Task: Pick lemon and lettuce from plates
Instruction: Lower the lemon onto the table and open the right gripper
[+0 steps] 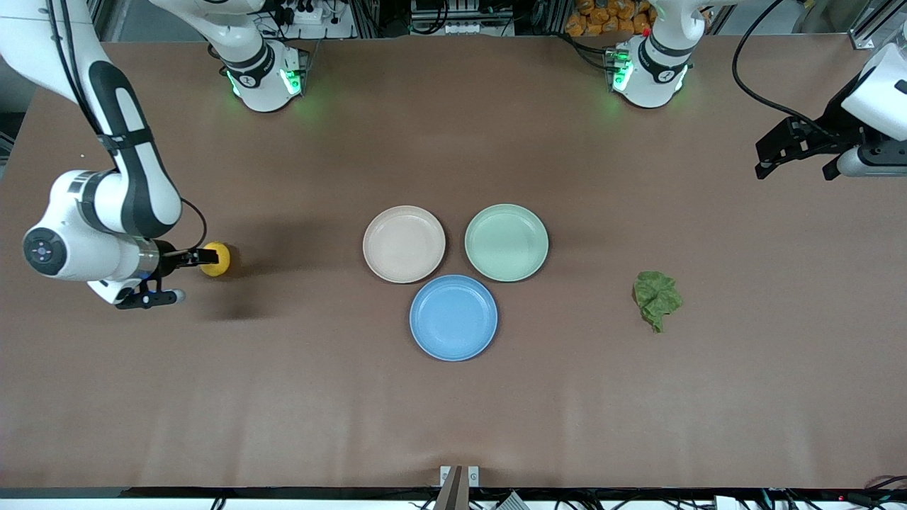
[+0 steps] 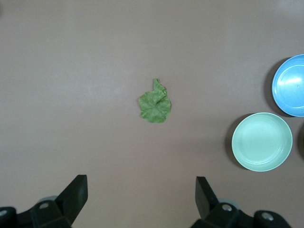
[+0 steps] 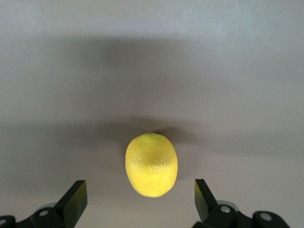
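The lemon [image 1: 215, 259] lies on the bare table near the right arm's end, off the plates; it also shows in the right wrist view [image 3: 151, 165]. My right gripper [image 1: 183, 276] [image 3: 140, 192] is open, and the lemon sits just past its fingertips without touching them. The lettuce [image 1: 657, 299] [image 2: 155, 104] lies on the bare table toward the left arm's end. My left gripper [image 1: 793, 170] [image 2: 141, 190] is open and empty, high over the table's left-arm end. The beige-pink plate [image 1: 404, 244] and the mint green plate [image 1: 506, 242] [image 2: 261, 141] stand empty mid-table.
A bright blue plate [image 1: 453, 317] [image 2: 290, 85] stands empty just nearer the front camera than the other two plates. The two arm bases stand along the table's edge farthest from the camera.
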`<state>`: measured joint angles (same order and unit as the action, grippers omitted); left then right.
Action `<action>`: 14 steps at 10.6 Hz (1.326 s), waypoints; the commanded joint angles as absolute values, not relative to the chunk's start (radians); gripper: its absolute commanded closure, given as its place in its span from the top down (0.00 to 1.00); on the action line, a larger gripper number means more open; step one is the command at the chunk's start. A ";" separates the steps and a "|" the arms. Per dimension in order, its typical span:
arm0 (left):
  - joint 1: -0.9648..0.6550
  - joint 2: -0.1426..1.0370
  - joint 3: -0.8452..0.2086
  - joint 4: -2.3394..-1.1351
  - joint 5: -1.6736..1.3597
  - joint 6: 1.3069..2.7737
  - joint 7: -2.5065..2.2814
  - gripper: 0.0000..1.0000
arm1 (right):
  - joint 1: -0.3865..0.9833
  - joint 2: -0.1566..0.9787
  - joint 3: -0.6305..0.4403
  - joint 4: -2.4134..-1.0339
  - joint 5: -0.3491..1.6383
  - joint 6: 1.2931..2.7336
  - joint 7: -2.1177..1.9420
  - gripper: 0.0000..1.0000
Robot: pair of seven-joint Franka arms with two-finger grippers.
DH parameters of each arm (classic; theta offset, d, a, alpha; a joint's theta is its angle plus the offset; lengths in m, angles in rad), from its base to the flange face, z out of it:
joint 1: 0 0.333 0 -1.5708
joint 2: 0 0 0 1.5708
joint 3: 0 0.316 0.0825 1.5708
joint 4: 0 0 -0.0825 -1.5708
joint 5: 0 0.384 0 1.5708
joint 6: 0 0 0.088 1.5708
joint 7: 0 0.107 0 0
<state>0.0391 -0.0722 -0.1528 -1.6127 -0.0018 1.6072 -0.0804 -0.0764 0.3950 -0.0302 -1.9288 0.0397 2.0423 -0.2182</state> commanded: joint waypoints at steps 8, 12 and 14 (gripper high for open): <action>0.044 -0.069 -0.158 -1.598 0.011 1.586 -0.094 1.00 | -0.057 0.293 -0.021 -1.571 0.029 1.656 -0.086 1.00; 0.043 -0.067 -0.158 -1.598 0.011 1.586 -0.097 1.00 | -0.057 0.200 -0.025 -1.487 0.029 1.578 -0.086 1.00; 0.043 -0.067 -0.158 -1.600 0.011 1.586 -0.094 1.00 | -0.092 0.149 -0.017 -1.482 0.029 1.545 -0.094 1.00</action>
<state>0.0397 -0.0693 -0.1527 -1.6123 -0.0018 1.6044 -0.0804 -0.0580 0.2061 -0.0258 -1.4829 0.0369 1.5856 -0.1027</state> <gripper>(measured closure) 0.000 0.000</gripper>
